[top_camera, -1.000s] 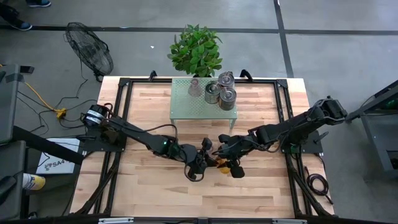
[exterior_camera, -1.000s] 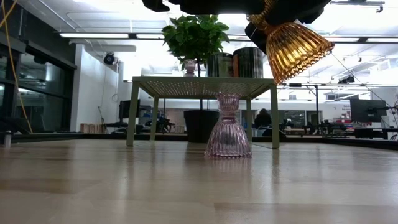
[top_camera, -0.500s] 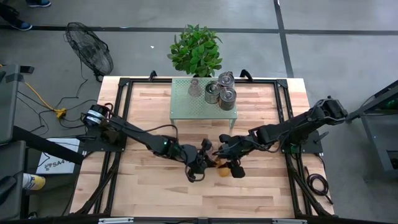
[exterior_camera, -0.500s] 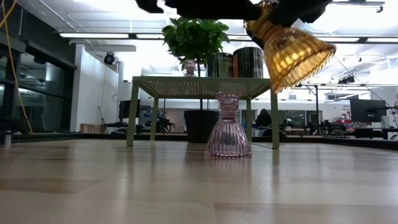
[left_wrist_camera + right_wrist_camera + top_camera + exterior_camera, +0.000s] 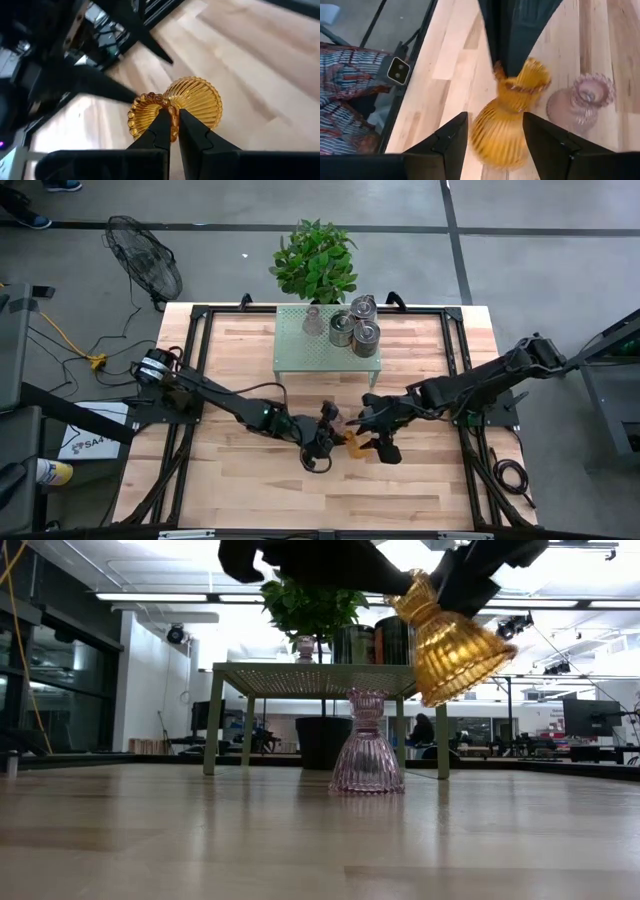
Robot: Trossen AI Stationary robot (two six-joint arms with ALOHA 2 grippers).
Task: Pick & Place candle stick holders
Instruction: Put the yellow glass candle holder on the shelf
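Big picture: I'm mid-handover over the wooden table (image 5: 250, 480), approx centre front. Green shelf (image 5: 300, 355) at the back carries three silver holders (image 5: 355, 325) plus one pink holder (image 5: 313, 322); second pink holder (image 5: 367, 745) stands on the table just behind the arms.

Left gripper (image 5: 171, 131) is pinched tight on the small cup's rim of the amber holder (image 5: 445, 640), which hangs tilted in the air, well clear of the wood.

Right gripper (image 5: 495, 135) has its fingers spread either side of the amber body, not touching it as far as I see — let go, I reckon.

Next, imo: the left arm must carry the amber one to the shelf w/o clipping the pink one, then set it upright. Thin rim grip, so go slow.
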